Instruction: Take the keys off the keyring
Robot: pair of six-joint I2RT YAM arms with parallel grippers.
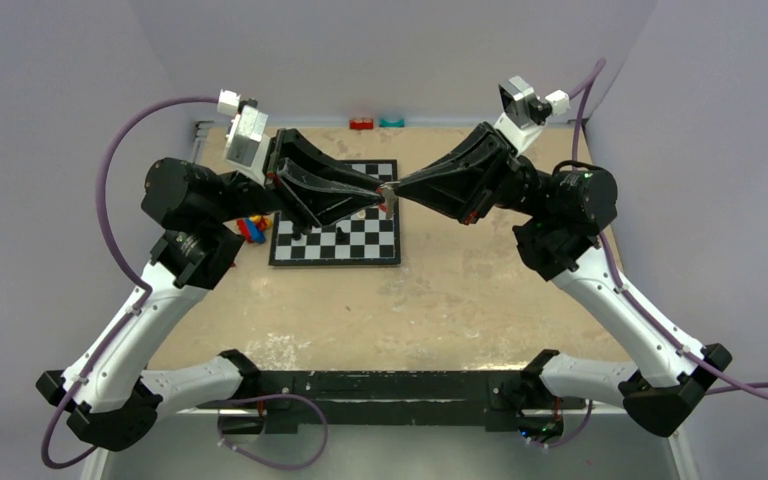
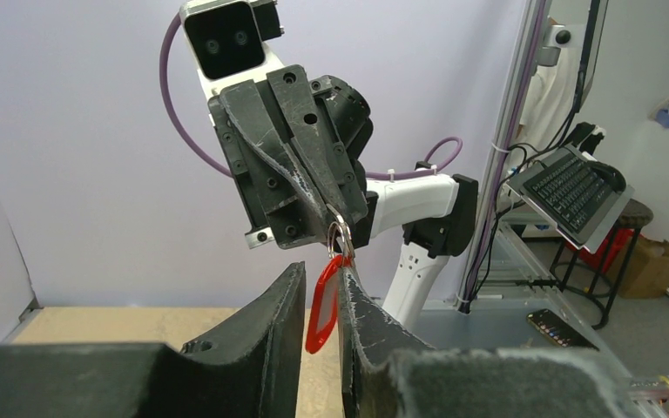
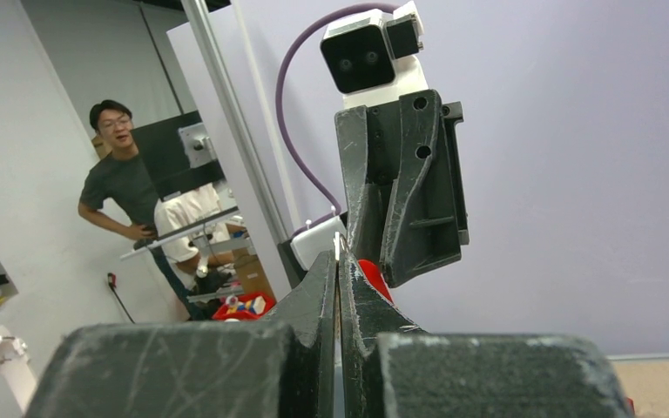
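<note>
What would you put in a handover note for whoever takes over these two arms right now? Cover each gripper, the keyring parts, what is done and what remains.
Left gripper: jaws part open around the red tag, held in the air above the chessboard.
Right gripper: jaws shut on the metal ring, meeting the left one tip to tip.
Done: the ring is grasped and both parts are off the table.
Left: the tag is not yet off the ring; work it free.

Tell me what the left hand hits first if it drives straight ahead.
The keyring, pinched by the right hand facing it tip to tip. Depth is unclear, but almost no gap shows. The left hand's jaws are part open around its red tag.
</note>
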